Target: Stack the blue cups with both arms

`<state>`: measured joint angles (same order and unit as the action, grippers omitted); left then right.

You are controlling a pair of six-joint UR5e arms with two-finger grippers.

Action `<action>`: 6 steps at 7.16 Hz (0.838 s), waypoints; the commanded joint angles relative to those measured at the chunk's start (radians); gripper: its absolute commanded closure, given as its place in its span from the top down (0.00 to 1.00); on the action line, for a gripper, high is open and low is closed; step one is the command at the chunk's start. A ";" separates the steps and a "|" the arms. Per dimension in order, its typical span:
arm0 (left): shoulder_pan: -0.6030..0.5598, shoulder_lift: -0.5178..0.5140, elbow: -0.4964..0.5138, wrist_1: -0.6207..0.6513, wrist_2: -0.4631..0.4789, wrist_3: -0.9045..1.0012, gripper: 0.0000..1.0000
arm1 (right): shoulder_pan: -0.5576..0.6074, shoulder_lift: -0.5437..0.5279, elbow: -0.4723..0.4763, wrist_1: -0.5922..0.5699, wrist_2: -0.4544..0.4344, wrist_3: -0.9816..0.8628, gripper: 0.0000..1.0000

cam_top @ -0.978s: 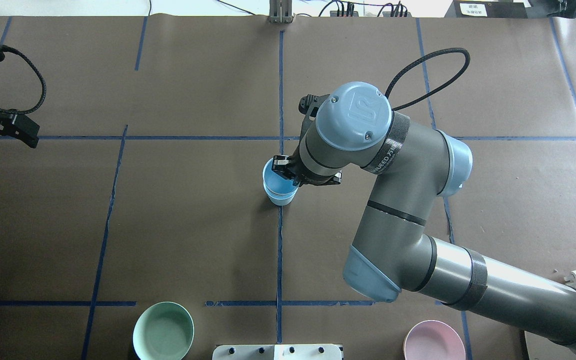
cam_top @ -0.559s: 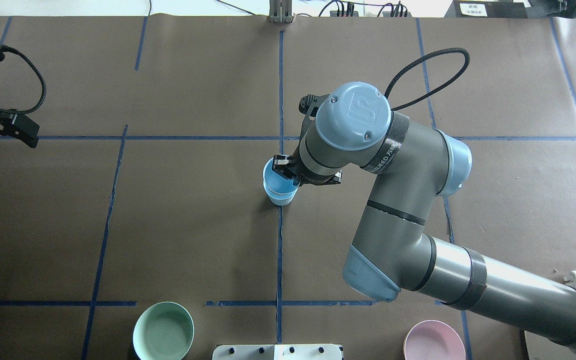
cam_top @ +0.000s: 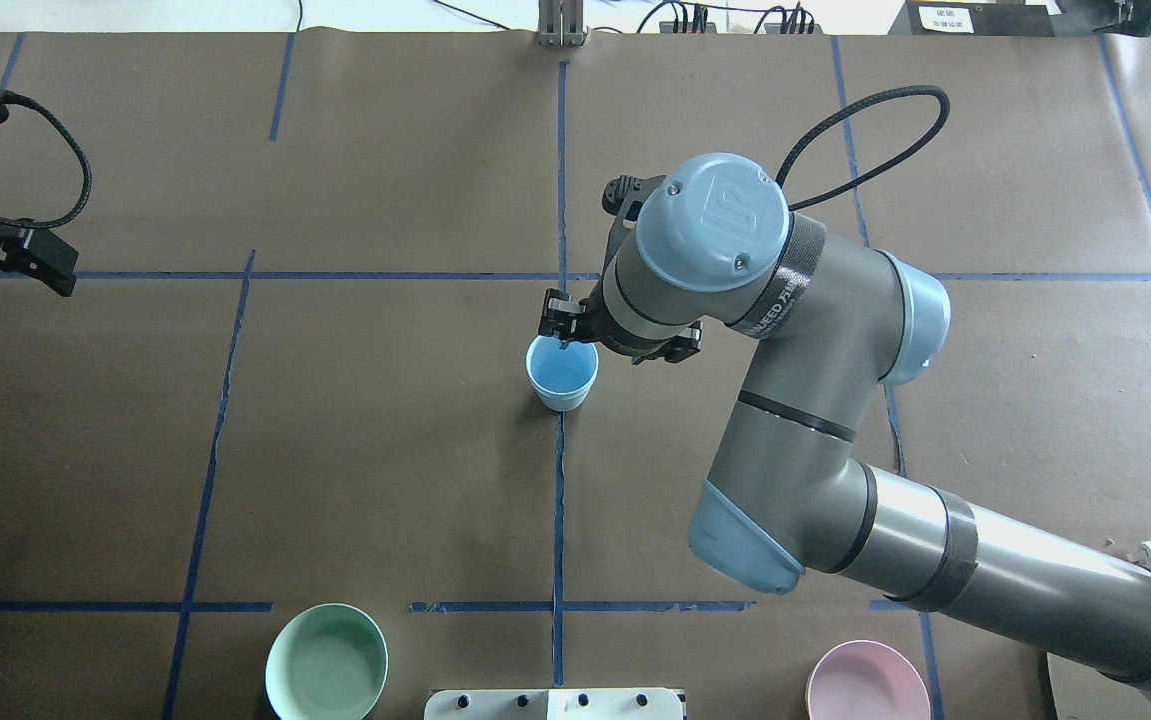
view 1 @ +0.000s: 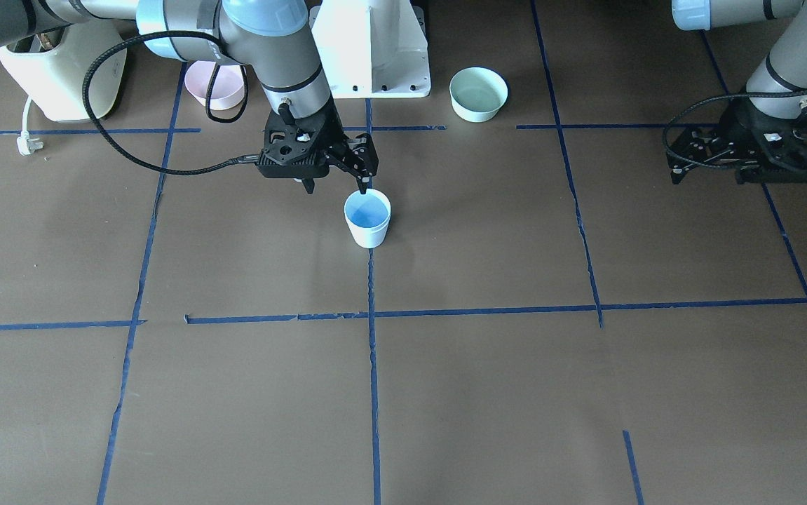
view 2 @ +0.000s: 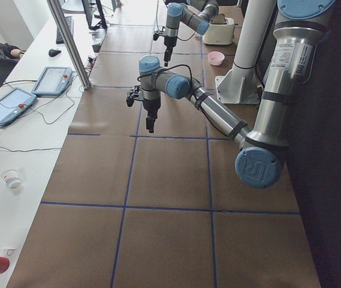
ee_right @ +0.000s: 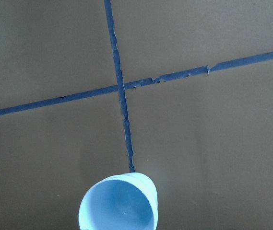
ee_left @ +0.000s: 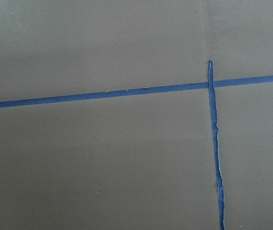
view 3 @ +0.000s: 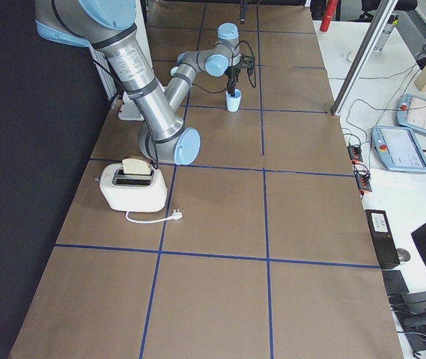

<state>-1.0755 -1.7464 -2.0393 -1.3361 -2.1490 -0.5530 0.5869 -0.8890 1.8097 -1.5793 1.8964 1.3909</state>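
The two pale blue cups (cam_top: 562,373) stand nested one in the other at the table's middle, on a blue tape line. They also show in the front view (view 1: 367,217) and at the bottom of the right wrist view (ee_right: 119,206), where a double rim shows. My right gripper (view 1: 336,186) hovers just above and behind the stack, open and empty, with one fingertip (cam_top: 559,328) over the cup's far rim. My left gripper (view 1: 747,172) is far off at the table's left side (cam_top: 5,255), open and empty, above bare paper.
A mint-green bowl (cam_top: 326,662) and a pink bowl (cam_top: 867,682) sit at the near edge beside the white pedestal (view 1: 371,49). A toaster (view 1: 59,70) with its cord and plug stands on the right arm's side. Blue tape lines cross the brown paper.
My right gripper has lifted out of the cup and drawn back off its rim. The stack stays where it was and its two rims now sit closer together. The left arm has not moved.
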 commanded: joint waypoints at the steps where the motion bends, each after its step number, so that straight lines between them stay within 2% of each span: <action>1: -0.071 0.019 0.014 0.006 -0.014 0.086 1.00 | 0.109 -0.101 0.136 -0.074 0.084 -0.111 1.00; 2: -0.128 0.042 0.049 0.006 -0.078 0.181 1.00 | 0.169 -0.175 0.213 -0.106 0.123 -0.212 1.00; 3: -0.209 0.051 0.110 0.008 -0.098 0.317 1.00 | 0.216 -0.248 0.253 -0.114 0.162 -0.310 1.00; 6: -0.453 0.047 0.365 -0.004 -0.134 0.719 1.00 | 0.458 -0.476 0.264 -0.114 0.285 -0.763 1.00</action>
<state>-1.4417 -1.6978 -1.7777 -1.3329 -2.2724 0.0085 0.9440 -1.2768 2.0759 -1.6917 2.1374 0.8245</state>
